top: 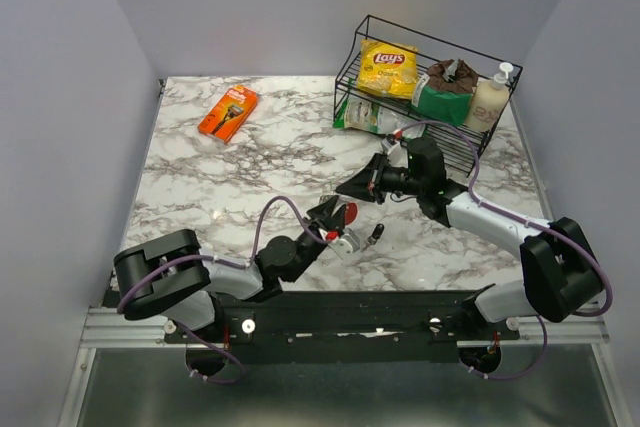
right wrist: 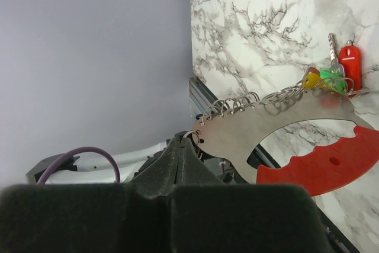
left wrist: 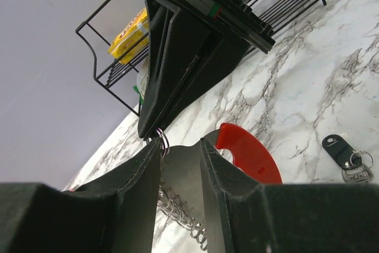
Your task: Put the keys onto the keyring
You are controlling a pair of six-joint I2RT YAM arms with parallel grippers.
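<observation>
The keyring [right wrist: 269, 124] is a flat grey metal loop with a curved red side [right wrist: 331, 164]. A row of small wire rings [right wrist: 237, 103] runs along its edge. Yellow, green and red-headed keys [right wrist: 331, 78] hang at its far end. My left gripper [left wrist: 180, 145] is shut on the grey plate [left wrist: 180, 173] and holds it well above the table [top: 340, 219]. My right gripper [right wrist: 186, 140] is shut on a small split ring [right wrist: 192, 135] at the plate's corner, and its tip [left wrist: 151, 130] is close to my left fingers.
A loose black-headed key [left wrist: 340, 149] with a tag lies on the marble to the right of the keyring [top: 377, 235]. A black wire rack [top: 440, 57] with a chips bag, a green pack and a bottle stands at the back right. An orange box [top: 228, 112] lies at the back left.
</observation>
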